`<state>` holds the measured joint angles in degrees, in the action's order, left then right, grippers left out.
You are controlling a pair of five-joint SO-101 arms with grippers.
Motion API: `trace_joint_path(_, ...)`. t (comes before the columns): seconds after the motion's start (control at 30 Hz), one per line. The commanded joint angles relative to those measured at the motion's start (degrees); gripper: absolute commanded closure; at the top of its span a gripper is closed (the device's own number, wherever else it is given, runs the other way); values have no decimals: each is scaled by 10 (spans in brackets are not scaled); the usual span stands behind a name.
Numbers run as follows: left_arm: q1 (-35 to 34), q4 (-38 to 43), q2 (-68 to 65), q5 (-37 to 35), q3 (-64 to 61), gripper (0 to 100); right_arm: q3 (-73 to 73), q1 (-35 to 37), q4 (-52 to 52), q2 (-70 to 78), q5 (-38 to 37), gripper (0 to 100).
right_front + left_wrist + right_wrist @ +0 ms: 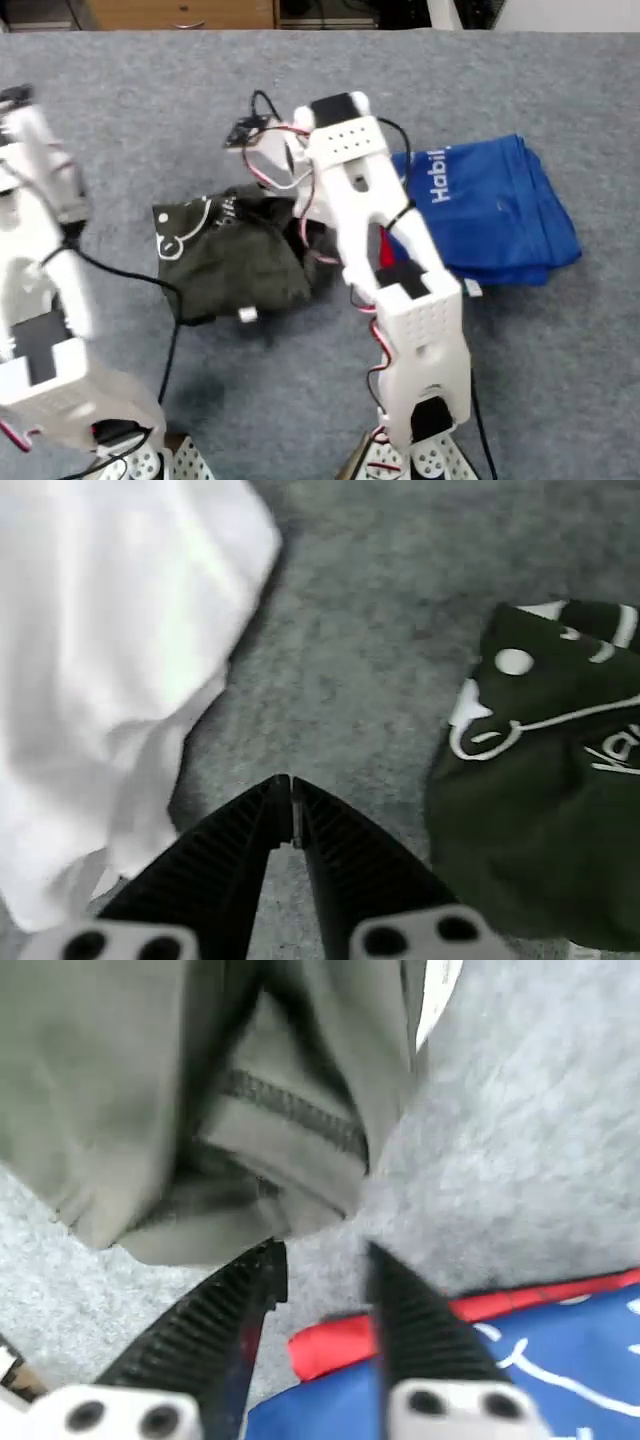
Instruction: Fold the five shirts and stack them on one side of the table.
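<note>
I sit at a grey felt-covered table (560,390) with a fuzzy nap that runs edge to edge below me. Past its far edge, toward my left, is a light-brown wooden drawer front (180,14). Next to that is a dark shadowed gap (350,10); I can't tell what's in it. In the far right corner is a flat white panel (570,12). The light is even and comes from overhead, so shadows on the felt are soft and short.

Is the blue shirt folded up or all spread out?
Folded. The blue shirt lies as a compact, tidy rectangle, with stacked layers of cloth showing along its near edge.
</note>
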<state>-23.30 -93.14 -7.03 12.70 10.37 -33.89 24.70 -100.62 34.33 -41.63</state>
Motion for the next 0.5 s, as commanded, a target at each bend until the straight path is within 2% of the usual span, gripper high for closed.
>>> trace_joint_path(0.0,84,61,28,1,-32,981,-45,18,-10,-45,-2,767)
trace_joint_path(0.23,147,132,30,4,-162,981,-52,17,-13,-48,0,767)
trace_joint_path(0.37,148,228,29,0,-228,981,-53,26,-11,-48,4,767)
trace_joint_path(0.47,147,331,28,-36,-289,981,-53,29,-11,-48,12,767)
